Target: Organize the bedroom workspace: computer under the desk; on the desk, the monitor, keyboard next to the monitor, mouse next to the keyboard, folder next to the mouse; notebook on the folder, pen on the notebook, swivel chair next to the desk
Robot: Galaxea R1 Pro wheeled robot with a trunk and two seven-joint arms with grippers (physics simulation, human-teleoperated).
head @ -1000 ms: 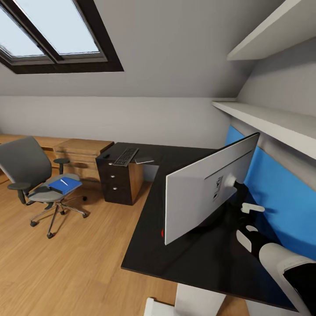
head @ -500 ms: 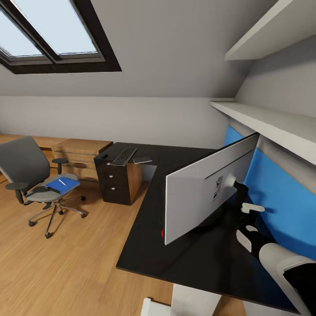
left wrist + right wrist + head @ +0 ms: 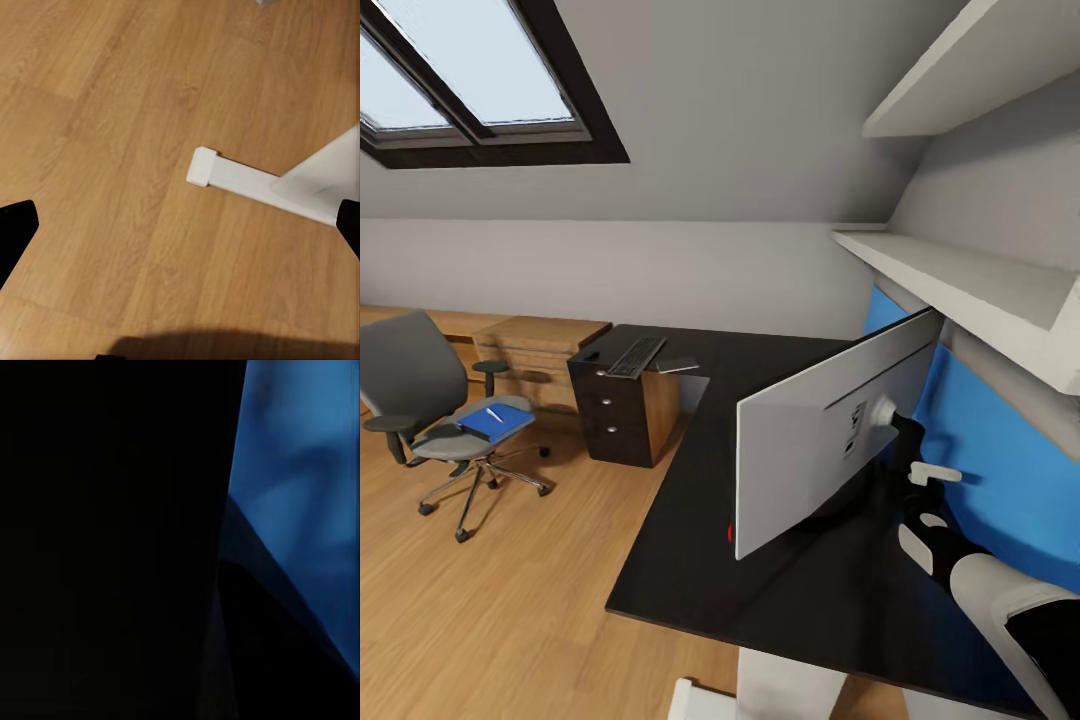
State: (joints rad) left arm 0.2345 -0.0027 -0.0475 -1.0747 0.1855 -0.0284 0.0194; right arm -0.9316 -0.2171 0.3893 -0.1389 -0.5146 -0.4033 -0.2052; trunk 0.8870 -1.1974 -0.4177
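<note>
The monitor [image 3: 825, 445] shows its pale back, tilted above the black desk [image 3: 690, 570], red dot low at its corner. My right gripper [image 3: 922, 495] is behind it at the black stand and appears shut on it; the right wrist view is dark with blue panel. At the desk's far wing lie the keyboard [image 3: 635, 357], the small dark mouse [image 3: 592, 353] and the flat grey notebook [image 3: 678, 365]. The swivel chair [image 3: 420, 390] stands on the floor at left with the blue folder [image 3: 495, 421] and the whitish pen [image 3: 492, 413] on its seat. My left gripper [image 3: 180, 232] hangs open over the floor.
A dark drawer pedestal [image 3: 622, 415] carries the desk's far wing, with a light wooden unit [image 3: 535, 345] beside it. White shelves [image 3: 960, 285] jut out above the blue back panel [image 3: 1000, 470]. The desk's white foot [image 3: 247, 178] lies on the wood floor.
The whole picture has slid left, so the camera moved. The monitor and my right arm keep the same place in the picture while the desk edge shifts under them.
</note>
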